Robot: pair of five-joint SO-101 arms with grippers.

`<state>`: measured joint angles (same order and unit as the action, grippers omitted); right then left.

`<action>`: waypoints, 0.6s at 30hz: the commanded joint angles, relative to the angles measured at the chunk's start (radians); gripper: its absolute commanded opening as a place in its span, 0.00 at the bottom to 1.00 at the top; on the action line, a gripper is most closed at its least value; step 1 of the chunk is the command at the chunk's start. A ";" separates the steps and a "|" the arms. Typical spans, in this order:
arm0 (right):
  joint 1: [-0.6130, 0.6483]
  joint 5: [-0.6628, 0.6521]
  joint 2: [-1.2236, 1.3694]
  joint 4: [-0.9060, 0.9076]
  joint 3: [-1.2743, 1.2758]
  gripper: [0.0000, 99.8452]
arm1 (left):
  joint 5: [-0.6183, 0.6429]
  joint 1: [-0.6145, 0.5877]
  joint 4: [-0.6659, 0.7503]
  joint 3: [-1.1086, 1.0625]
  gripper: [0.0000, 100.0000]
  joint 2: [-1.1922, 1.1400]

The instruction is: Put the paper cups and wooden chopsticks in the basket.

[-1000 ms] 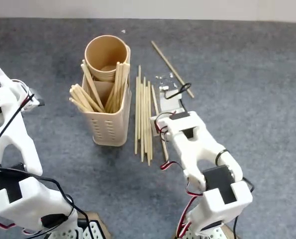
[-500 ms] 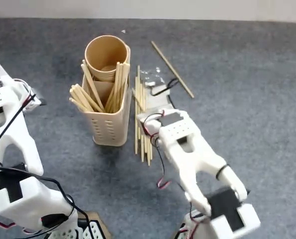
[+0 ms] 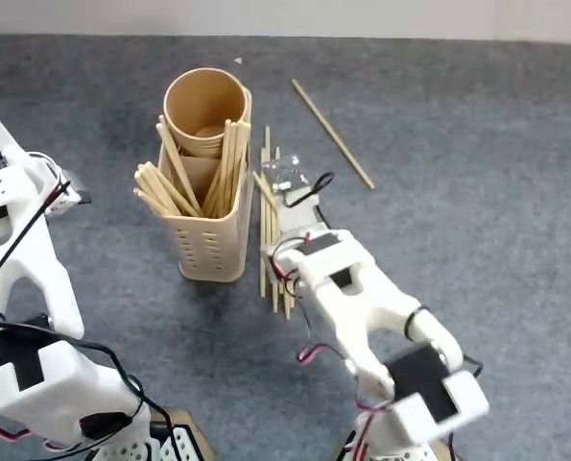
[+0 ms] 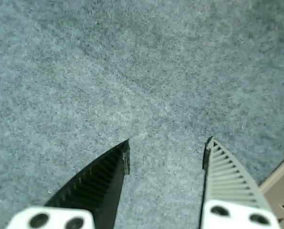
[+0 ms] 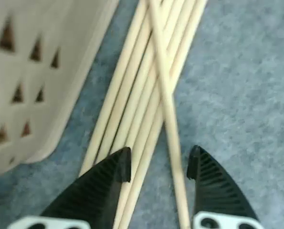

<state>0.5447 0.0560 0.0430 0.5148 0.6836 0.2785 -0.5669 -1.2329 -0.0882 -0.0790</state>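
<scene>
**High view:** A beige perforated basket (image 3: 208,240) stands upright on grey carpet (image 3: 477,192). A paper cup (image 3: 205,106) sits in its far compartment, and whether others are nested beneath it is hard to make out. Stored chopsticks (image 3: 170,187) lean out of the near compartment. A loose bundle of chopsticks (image 3: 269,216) lies just beside the basket's wall, its middle hidden under the right arm (image 3: 347,288). A single chopstick (image 3: 331,133) lies at an angle, well apart from the rest. The left arm (image 3: 21,250) stands at the frame's edge, away from the basket and partly cut off.

**Left wrist view:** The left gripper (image 4: 168,142) hangs over bare carpet with its jaws spread wide and nothing between them. A pale tan edge (image 4: 280,186) is clipped by the corner of the frame — what it belongs to cannot be told.

**Right wrist view:** The right gripper (image 5: 159,151) is parted and low over the loose bundle, straddling a few sticks. Whether the fingertips touch them is unclear. One crossing stick (image 5: 163,86) lies slantwise over the others. The basket's holed wall runs alongside — its rim is out of frame.
</scene>
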 commanded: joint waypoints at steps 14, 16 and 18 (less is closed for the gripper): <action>-0.150 0.006 0.071 0.127 -0.182 0.01 | 0.011 0.016 0.006 0.004 0.27 0.012; -0.162 0.006 0.010 0.157 -0.203 0.01 | 0.011 0.016 0.006 0.004 0.27 0.012; -0.171 0.005 -0.096 0.200 -0.240 0.01 | 0.011 0.016 0.006 0.004 0.27 0.010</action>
<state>0.4020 0.0560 0.0997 0.6759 0.5102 0.2785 -0.5669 -1.2329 -0.0882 -0.0790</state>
